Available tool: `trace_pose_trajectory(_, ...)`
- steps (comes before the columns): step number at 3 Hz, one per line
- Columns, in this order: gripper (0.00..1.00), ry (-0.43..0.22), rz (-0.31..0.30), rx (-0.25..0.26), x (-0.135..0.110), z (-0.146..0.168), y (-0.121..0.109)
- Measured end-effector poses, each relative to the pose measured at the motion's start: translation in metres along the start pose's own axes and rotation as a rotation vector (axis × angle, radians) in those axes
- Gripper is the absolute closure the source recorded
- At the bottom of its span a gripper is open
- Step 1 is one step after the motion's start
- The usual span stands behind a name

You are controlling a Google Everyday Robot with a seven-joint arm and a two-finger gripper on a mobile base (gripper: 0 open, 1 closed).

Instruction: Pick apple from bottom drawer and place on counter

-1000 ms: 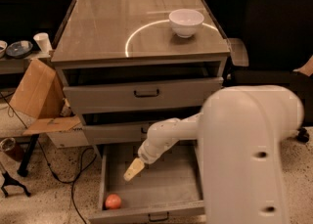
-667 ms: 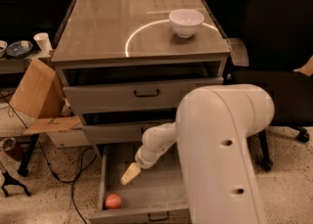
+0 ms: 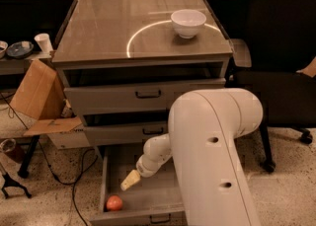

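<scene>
Bottom drawer [image 3: 148, 198]: stands open, projecting well forward of the tabletop's [image 3: 98, 32] front edge, with its flat grey floor exposed.

Apple [image 3: 114, 203]: lies on the drawer floor in the front left corner of the drawer, close to the low front panel. It sits below the left half of the tabletop's front edge. Nothing touches it.

Pincer [image 3: 131, 179]: reaches down into the open drawer, its pale tip pointing down and left towards the apple. It is just beside and above the fruit, with a clear gap between them. How far it is open cannot be told, since the tip reads as a single pale shape. It has hold of nothing visible.

Arm [image 3: 212, 156]: large white housing in the foreground, covering the right part of the drawer.

Tabletop: glossy grey-brown, marked with a pale circular arc. A white bowl [image 3: 188, 22] stands upright on the arc, near the middle of the right edge.

Two upper drawers [image 3: 143, 94]: both slightly ajar beneath the front edge.

Surroundings: a cardboard box [image 3: 37, 92] beyond the left edge, a black chair [image 3: 281, 47] beyond the right edge
</scene>
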State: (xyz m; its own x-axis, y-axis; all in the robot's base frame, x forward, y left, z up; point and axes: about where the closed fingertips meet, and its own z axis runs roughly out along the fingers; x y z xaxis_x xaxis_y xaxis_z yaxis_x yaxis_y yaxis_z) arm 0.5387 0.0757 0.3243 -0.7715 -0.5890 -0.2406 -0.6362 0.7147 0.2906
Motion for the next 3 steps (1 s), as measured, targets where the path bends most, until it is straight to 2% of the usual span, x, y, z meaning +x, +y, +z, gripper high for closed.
trace_pose_trajectory(1,0.00,0.006,0.000,-0.054,0.001,0.029,0.001)
trace_pose_trajectory(2,0.00,-0.009,0.013,-0.146,0.004,0.074,0.003)
trace_pose_trajectory(3,0.00,-0.029,0.051,-0.226,0.021,0.115,-0.004)
